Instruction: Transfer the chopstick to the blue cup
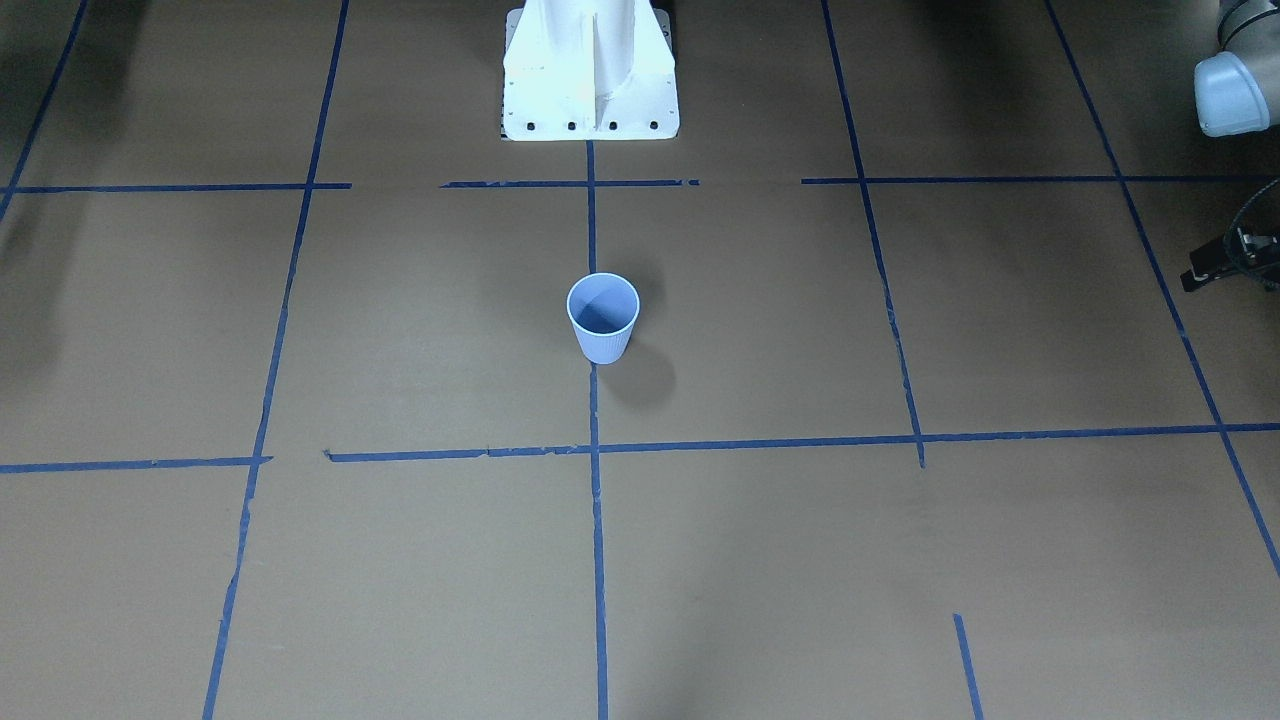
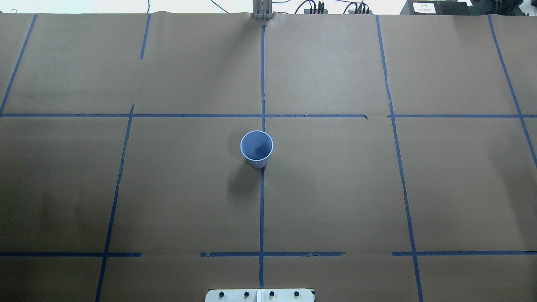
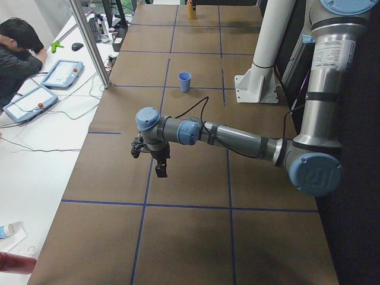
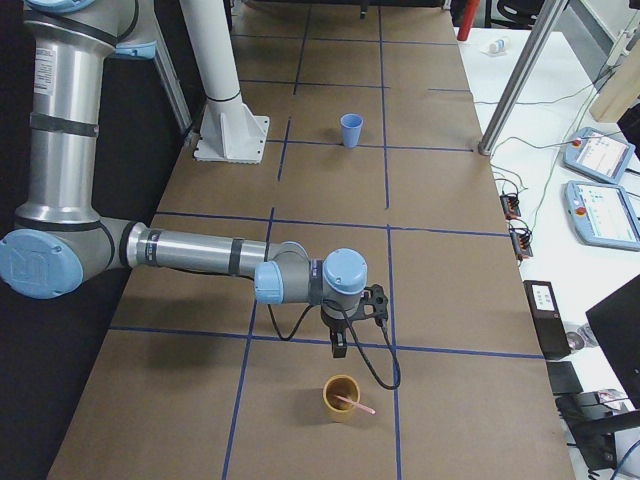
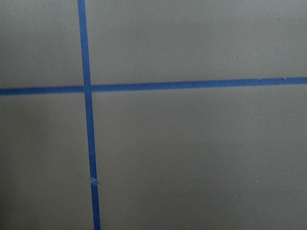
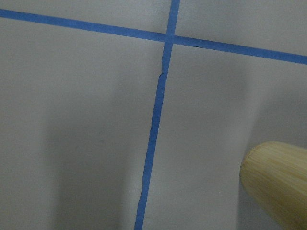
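The blue cup [image 1: 603, 318] [image 2: 256, 149] stands upright and empty on the centre tape line, small and far in both side views [image 3: 184, 81] [image 4: 351, 130]. The pink chopstick [image 4: 356, 405] leans in a tan cup [image 4: 341, 397] near the table's end on my right, its tip sticking out over the rim. My right gripper [image 4: 340, 345] hangs just behind that cup, pointing down. It is wide open. My left gripper [image 3: 160, 170] hovers over bare table far from the blue cup, and it is wide open too.
The tan cup's side [image 6: 278, 184] shows at the right wrist view's lower right. The white robot base [image 1: 590, 70] stands behind the blue cup. A person [image 3: 18, 53] sits at a side table with teach pendants [image 3: 62, 72]. Blue tape lines cross the brown table.
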You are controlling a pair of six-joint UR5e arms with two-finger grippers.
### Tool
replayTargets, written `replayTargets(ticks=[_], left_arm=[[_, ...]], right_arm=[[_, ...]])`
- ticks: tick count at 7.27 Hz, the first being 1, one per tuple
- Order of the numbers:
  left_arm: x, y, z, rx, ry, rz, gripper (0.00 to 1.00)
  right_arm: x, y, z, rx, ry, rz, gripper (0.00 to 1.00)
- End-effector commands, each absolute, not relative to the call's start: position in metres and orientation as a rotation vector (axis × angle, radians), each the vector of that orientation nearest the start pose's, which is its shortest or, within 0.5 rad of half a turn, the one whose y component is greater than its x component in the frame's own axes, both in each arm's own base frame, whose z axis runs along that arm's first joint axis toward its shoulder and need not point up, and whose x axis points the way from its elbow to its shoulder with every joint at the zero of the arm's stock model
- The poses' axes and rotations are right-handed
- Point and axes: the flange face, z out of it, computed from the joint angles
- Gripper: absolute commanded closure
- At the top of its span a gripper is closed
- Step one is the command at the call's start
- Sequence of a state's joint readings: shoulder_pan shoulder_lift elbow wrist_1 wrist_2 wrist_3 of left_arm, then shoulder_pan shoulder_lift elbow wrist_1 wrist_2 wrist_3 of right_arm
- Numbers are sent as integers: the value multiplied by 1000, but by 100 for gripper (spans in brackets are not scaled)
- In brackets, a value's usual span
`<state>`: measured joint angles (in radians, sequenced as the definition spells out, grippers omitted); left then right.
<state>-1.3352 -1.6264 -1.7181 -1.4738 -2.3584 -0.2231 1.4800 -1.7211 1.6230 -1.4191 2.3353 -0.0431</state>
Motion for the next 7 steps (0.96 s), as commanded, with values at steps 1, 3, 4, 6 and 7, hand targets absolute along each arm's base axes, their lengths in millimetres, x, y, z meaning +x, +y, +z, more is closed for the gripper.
replayTargets(ticks=[1, 3, 4, 6, 7], left_arm=[[43, -517, 571, -75, 793, 25, 0], [16, -497, 605, -71, 795, 99, 0], [15, -486, 619, -74, 801, 143, 0], [13, -481, 619, -77, 801, 140, 0], [11, -481, 618, -66, 803, 140, 0]], right_arm=[[24, -437, 683, 41, -775, -151, 0], [22, -436, 648, 78, -827, -143, 0], [29, -439, 636, 105, -837, -135, 0], [41, -445, 595, 57, -826, -98, 0], [43, -437, 607, 30, -816, -113, 0]])
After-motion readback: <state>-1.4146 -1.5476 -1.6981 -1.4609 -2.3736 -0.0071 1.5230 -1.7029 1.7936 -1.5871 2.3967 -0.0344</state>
